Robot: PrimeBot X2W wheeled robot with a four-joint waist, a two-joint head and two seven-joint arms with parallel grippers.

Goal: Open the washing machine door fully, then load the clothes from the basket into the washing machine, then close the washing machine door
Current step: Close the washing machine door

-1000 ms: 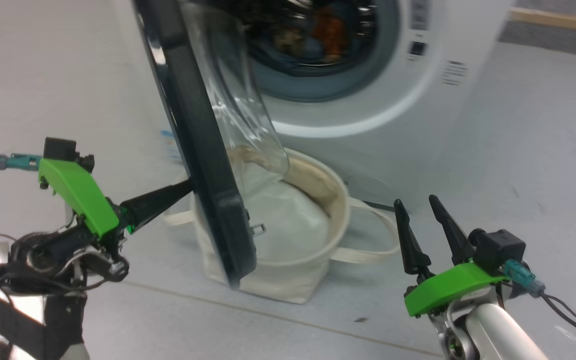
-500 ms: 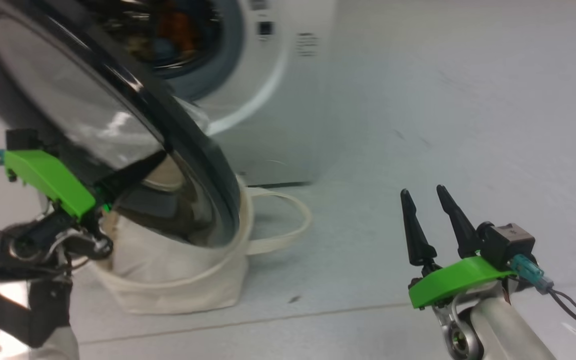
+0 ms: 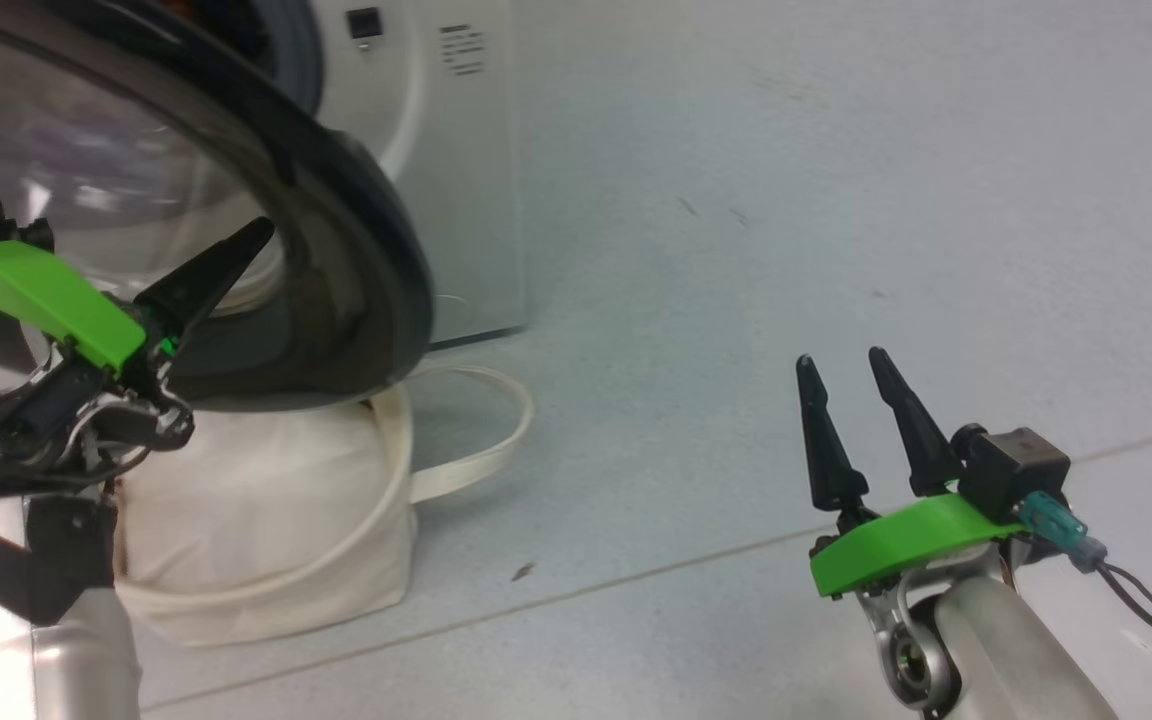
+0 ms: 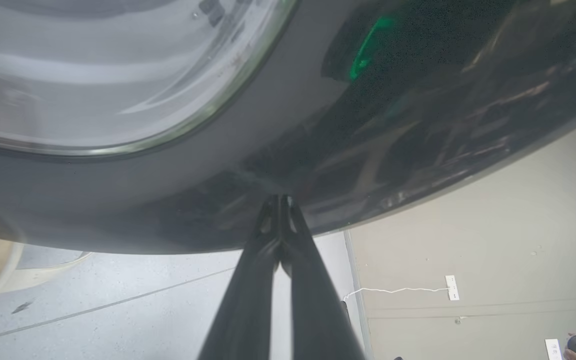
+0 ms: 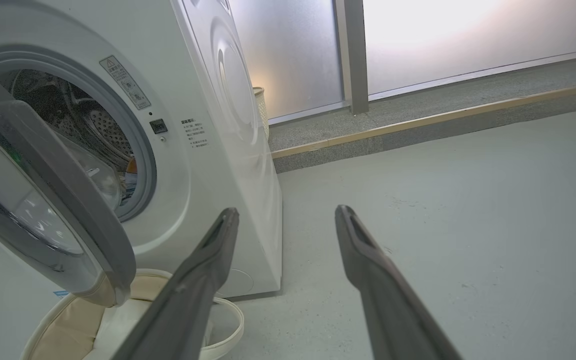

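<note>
Washing machine door [image 4: 318, 125] — against left pincer [image 4: 279, 201]

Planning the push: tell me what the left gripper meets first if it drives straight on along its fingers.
The washing machine door: its black rim lies right at the tips of the shut left gripper, seemingly touching.

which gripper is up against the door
The left gripper: shut, its tips meet the door's black rim. The right gripper is open, off over the floor, apart from the door.

floor [image 3: 736, 200] grey | window [image 5: 468, 35] frosted, bright | wall [image 4: 493, 225] beige, outlets [image 4: 451, 287]
</note>
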